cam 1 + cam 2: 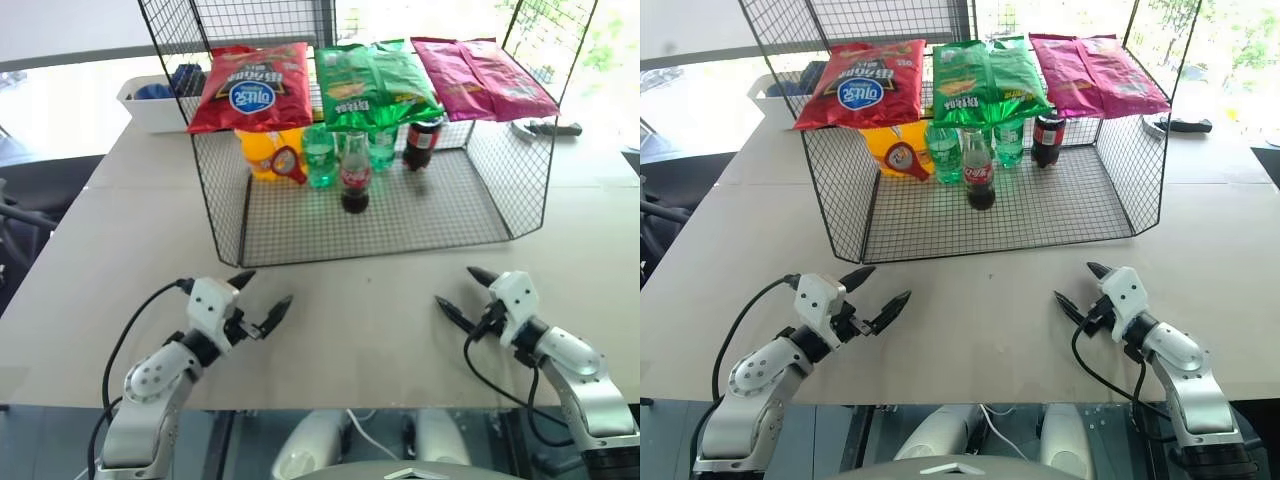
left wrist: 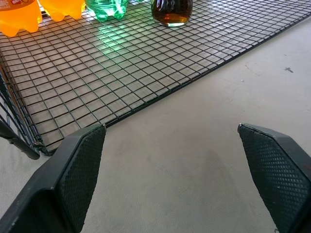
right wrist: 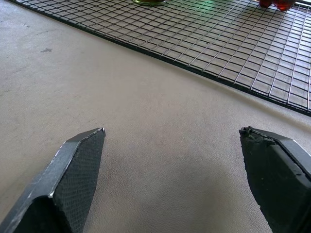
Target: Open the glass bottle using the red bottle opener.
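The glass bottle [image 1: 355, 172] stands upright on the wire floor of a black mesh rack [image 1: 400, 225], near the middle; its base also appears in the left wrist view [image 2: 171, 12]. The red bottle opener [image 1: 287, 163] leans against an orange bottle [image 1: 262, 152] just left of it, ring head up. My left gripper [image 1: 266, 289] hovers open over the table in front of the rack's left corner, holding nothing. My right gripper [image 1: 454, 285] is open and holds nothing too, in front of the rack's right side. Both point inward toward the rack's front edge.
Green plastic bottles [image 1: 320, 155] and a dark plastic cola bottle [image 1: 422, 143] stand behind the glass bottle. Red, green and magenta snack bags [image 1: 372, 85] lie on the rack's top. A white bin [image 1: 150, 105] sits at the back left. Bare table [image 1: 360, 320] lies between the grippers.
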